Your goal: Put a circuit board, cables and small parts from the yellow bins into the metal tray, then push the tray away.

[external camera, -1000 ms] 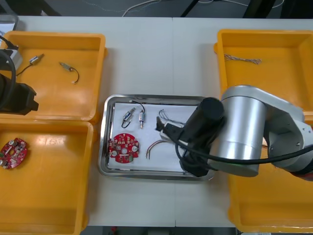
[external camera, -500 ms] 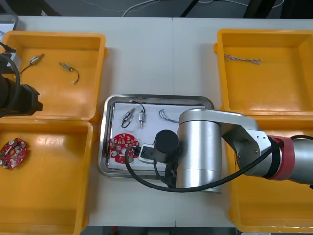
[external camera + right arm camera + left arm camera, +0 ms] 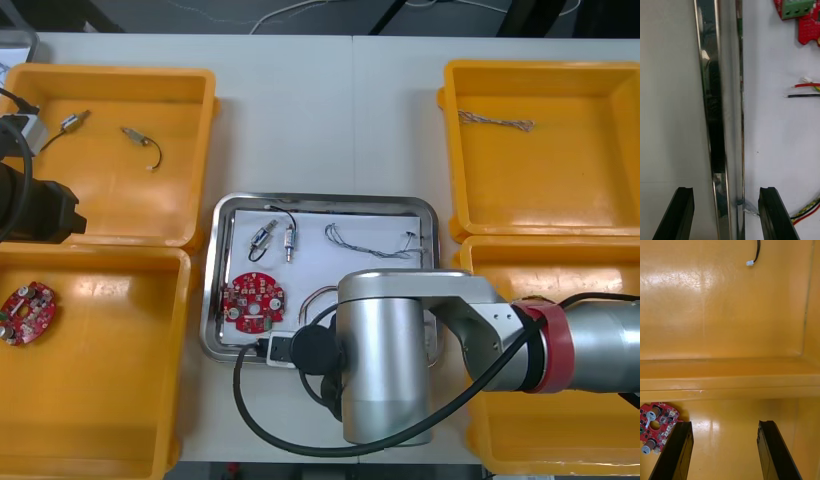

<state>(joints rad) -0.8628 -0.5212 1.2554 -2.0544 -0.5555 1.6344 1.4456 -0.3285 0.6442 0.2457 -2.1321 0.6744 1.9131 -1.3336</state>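
A: Where is the right gripper [image 3: 725,191]?
B: Low at the metal tray [image 3: 213,290], on its 6 o'clock rim. The fingers are wide apart and straddle the shiny rim, one over the desk [image 3: 320,110], one over the white inside. Nothing is held.
A: And the tray itself?
B: Centre of the desk, between the yellow bins [image 3: 110,75]. The right arm covers its 5 o'clock corner.
A: What's in it?
B: At 8 o'clock, the circuit board [image 3: 253,302], lying flat. At 11 o'clock, two small metal parts [image 3: 262,238] side by side. At 1 o'clock, the blue-and-white cable [image 3: 370,243]. The red-and-yellow cable [image 3: 318,295] sits just beside the board at its 3 o'clock, partly under the arm.
A: And the left gripper [image 3: 724,424]?
B: At the desk's 9 o'clock, over the near left bin, close to the wall toward the far one. Fingers wide apart — empty. A second board [image 3: 27,311] lies on that bin's floor, near one finger.
A: Anything in the right bins?
B: Far right bin — one twisted cable [image 3: 495,122].
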